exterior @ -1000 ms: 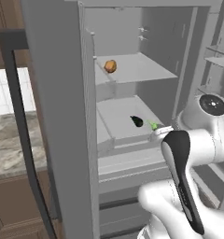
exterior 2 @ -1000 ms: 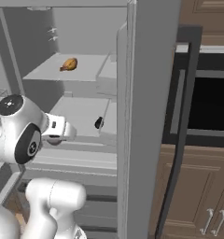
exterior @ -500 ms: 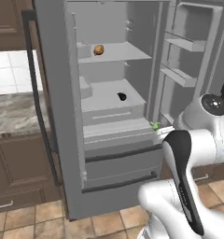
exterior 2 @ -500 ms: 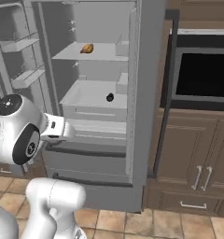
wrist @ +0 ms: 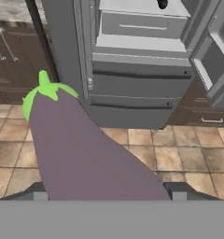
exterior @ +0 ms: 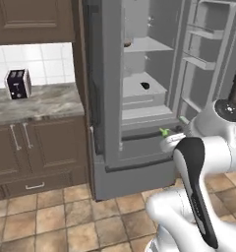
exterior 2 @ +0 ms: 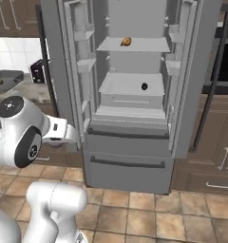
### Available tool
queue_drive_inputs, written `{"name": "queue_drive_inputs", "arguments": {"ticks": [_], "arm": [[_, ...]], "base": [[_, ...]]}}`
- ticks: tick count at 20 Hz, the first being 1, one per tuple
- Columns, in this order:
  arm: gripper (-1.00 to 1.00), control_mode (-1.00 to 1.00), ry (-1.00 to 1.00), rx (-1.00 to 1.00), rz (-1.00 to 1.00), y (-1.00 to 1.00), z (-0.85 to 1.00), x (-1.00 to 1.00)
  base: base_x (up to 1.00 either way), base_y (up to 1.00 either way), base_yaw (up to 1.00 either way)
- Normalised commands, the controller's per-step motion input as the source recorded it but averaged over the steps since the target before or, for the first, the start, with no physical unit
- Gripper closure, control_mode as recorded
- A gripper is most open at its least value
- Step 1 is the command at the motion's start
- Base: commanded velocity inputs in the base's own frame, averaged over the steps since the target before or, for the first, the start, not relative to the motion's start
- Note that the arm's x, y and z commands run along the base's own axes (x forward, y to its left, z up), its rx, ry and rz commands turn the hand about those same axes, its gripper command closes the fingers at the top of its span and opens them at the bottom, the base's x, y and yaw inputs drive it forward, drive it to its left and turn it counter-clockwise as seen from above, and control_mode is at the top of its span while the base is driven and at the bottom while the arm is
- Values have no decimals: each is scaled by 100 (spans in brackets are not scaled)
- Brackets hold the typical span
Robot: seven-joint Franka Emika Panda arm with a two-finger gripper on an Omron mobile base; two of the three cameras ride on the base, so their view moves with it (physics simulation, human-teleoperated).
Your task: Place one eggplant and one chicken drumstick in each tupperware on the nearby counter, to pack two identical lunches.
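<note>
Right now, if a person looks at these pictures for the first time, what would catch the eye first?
The pale purple eggplant with its green cap, held between the fingers, dominates the hand view. Behind it stands the grey fridge with both doors wide open: a golden drumstick lies on the upper shelf and a small near-black eggplant on the shelf below. To the left, a silver toaster stands on the marbled counter.
</note>
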Motion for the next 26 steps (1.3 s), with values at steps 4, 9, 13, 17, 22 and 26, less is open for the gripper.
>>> {"name": "queue_drive_inputs", "arguments": {"ticks": [4, 9, 13, 17, 22, 26], "arm": [[100, 100, 0, 0, 0, 0, 0, 0], [100, 100, 0, 0, 0, 0, 0, 0], [100, 100, 0, 0, 0, 0, 0, 0], [100, 100, 0, 0, 0, 0, 0, 0], [100, 100, 0, 0, 0, 0, 0, 0], [100, 100, 0, 0, 0, 0, 0, 0]], "base": [[-39, 100, -9], [-17, 100, -8], [-2, 100, -6], [0, 100, -6], [0, 100, -3], [6, 100, 0]]}}
